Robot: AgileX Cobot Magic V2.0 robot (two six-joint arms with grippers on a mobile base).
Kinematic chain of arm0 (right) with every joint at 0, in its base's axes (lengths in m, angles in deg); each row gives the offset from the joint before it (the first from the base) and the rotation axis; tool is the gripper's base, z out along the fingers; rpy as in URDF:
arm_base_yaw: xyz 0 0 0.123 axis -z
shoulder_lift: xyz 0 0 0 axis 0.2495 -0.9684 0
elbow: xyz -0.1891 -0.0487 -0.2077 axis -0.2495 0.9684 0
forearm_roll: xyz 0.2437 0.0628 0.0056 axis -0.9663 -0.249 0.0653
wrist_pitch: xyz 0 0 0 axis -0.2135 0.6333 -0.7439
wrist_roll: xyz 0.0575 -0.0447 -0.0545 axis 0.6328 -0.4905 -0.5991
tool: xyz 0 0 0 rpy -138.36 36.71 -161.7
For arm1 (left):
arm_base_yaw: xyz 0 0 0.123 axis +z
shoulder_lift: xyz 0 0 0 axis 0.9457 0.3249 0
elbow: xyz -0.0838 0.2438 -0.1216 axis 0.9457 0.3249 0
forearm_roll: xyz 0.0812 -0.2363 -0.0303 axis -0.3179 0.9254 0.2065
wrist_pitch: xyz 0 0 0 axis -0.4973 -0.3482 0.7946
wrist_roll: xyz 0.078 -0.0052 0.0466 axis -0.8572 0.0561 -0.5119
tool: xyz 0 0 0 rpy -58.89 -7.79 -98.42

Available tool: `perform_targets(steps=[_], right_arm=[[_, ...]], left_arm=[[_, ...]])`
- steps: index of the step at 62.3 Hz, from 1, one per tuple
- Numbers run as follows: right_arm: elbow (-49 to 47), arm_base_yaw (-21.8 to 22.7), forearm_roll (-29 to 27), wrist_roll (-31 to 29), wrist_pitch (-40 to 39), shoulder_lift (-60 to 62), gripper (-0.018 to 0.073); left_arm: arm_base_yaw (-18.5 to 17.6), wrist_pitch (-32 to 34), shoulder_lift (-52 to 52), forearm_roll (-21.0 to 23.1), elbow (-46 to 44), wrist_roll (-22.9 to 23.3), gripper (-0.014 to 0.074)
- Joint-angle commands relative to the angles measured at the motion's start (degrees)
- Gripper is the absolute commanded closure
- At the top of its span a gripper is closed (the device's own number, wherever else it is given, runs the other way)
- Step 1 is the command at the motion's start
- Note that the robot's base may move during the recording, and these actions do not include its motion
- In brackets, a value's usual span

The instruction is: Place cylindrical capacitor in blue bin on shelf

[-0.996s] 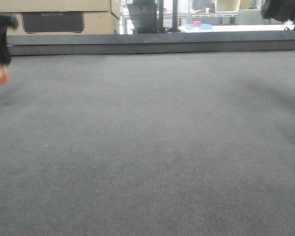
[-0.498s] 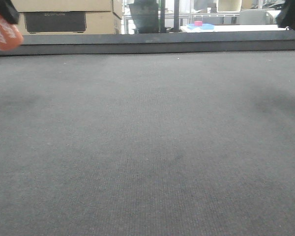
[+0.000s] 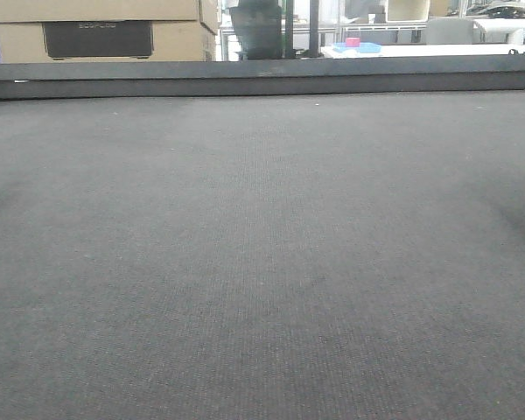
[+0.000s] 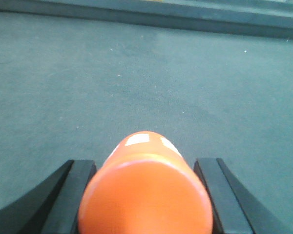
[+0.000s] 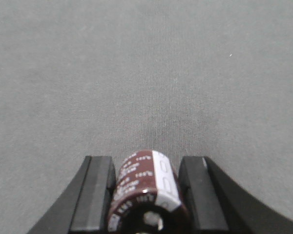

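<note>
grey mat (image 3: 262,262) under capacitor (image 5: 142,192), orange cylinder (image 4: 145,192)

Dark rail (image 3: 262,77): long, low, dark grey; straight across the top of the front view
Grey mat (image 3: 262,262): finely ribbed felt; on the near side of the dark rail, running right up to it
Cardboard box (image 3: 96,10): tan; dark rectangular panel (image 3: 96,39) on its face; behind the dark rail, toward its left end
Dark bulky shape (image 3: 255,31): behind the dark rail, near its middle; too dim to identify
White tabletop (image 3: 437,50): behind the dark rail, right of its middle
Blue tray (image 3: 360,48): on the white tabletop beyond the dark rail; pink block (image 3: 351,41) on it; both small and far
Orange cylinder (image 4: 145,195): smooth, glossy; white patches on the rounded end; above the grey mat, near side of the dark rail, rounded end pointing toward it
</note>
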Motion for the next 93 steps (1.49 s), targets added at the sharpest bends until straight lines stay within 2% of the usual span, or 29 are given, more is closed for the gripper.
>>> perform_targets(steps=[1,13,25,40,55,66,76,93], right_arm=[[1.43,-0.02,0.52,-0.35,-2.03,4.55,0.0722],[5.12,-0.02,0.52,-0.35,-1.36,13.61,0.0722],[5.35,-0.02,0.52,-0.35,1.40,22.19,0.0722],[5.35,-0.02,0.52,-0.35,1.85,29.85,0.0722],[5.35,-0.02,0.52,-0.35,1.22,33.58,0.0722],[5.35,-0.02,0.63,-0.35,-2.37,33.72,0.0722],[5.35,-0.02,6.35,-0.35,-6.03,33.72,0.0722],[5.35,-0.02,6.48,-0.35,-6.04,33.72,0.0722]], left_arm=[[0.54,1.52,-5.22,0.21,2.73,-0.19,0.0707],[2.52,1.29,-15.52,-0.41,8.78,-0.19,0.0707],[4.79,1.14,-24.44,-0.41,10.39,-0.19,0.0707],[4.79,1.24,-31.01,-0.41,10.39,-0.19,0.0707],[4.79,1.24,-33.39,-0.41,10.39,-0.19,0.0707],[4.79,1.24,-33.49,-0.41,10.39,-0.19,0.0707],[4.79,1.24,-33.49,-0.41,10.39,-0.19,0.0707],[4.79,1.24,-33.49,-0.41,10.39,-0.19,0.0707]])
